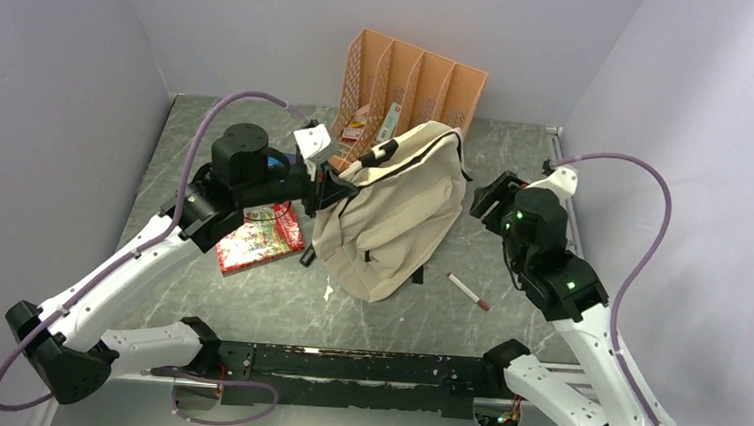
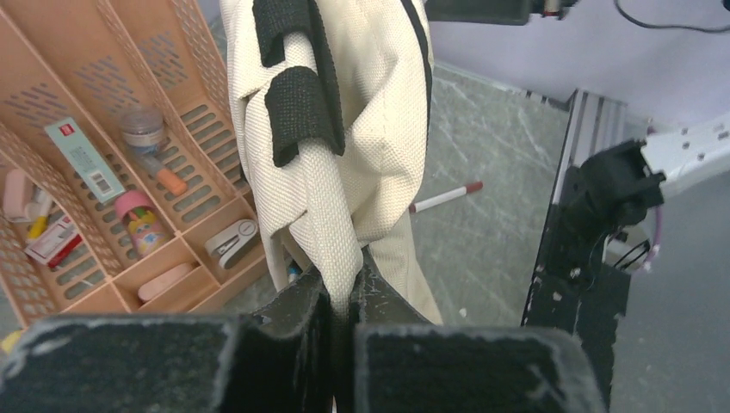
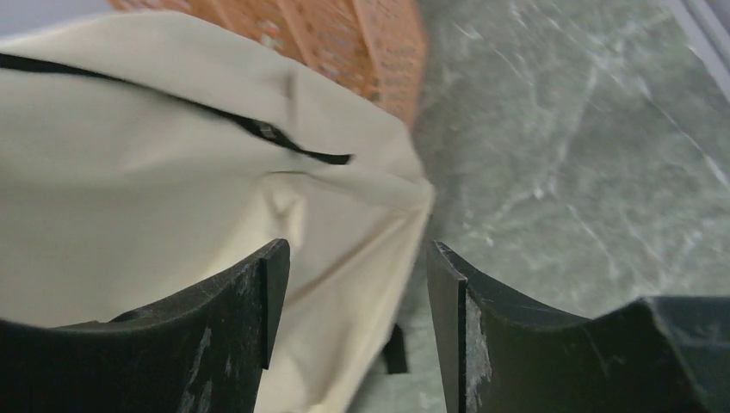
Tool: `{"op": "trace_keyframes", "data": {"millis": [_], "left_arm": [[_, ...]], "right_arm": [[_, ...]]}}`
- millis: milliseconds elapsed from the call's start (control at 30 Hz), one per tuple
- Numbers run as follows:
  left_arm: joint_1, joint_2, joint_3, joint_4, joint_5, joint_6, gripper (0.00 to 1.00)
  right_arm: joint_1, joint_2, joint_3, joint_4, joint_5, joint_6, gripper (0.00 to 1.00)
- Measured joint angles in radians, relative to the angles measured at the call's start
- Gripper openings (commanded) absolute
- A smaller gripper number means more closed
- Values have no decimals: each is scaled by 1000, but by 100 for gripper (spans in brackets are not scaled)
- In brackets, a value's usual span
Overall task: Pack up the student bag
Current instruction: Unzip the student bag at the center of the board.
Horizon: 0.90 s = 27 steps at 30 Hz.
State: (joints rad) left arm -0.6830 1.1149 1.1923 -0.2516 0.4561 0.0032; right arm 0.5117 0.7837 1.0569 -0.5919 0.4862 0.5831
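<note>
The student bag is a beige fabric backpack with black straps, held up by my left gripper over the table's middle. My left gripper is shut on a fold of its fabric at the left edge; in the left wrist view the cloth is pinched between the jaws of the gripper. My right gripper is open, just right of the bag's upper right edge. In the right wrist view the bag fills the left side and its edge lies between the open fingers of the gripper.
An orange file organizer stands behind the bag, holding small stationery. A red book lies left of the bag under the left arm. A pen lies right of the bag. Grey walls close three sides.
</note>
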Motion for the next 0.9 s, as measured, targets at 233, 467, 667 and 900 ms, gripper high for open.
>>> {"op": "trace_keyframes", "data": {"millis": [233, 467, 667, 900], "left_arm": [[9, -68, 0, -95, 55, 155, 5], [34, -83, 11, -152, 68, 266, 5], [81, -87, 24, -187, 71, 315, 5], [91, -86, 26, -197, 105, 341, 5]], "right_arm": [[-34, 84, -30, -36, -16, -64, 72], [-225, 195, 4, -27, -341, -227, 66], [-301, 217, 5, -28, -611, -304, 56], [-309, 216, 8, -42, -786, -339, 52]]}}
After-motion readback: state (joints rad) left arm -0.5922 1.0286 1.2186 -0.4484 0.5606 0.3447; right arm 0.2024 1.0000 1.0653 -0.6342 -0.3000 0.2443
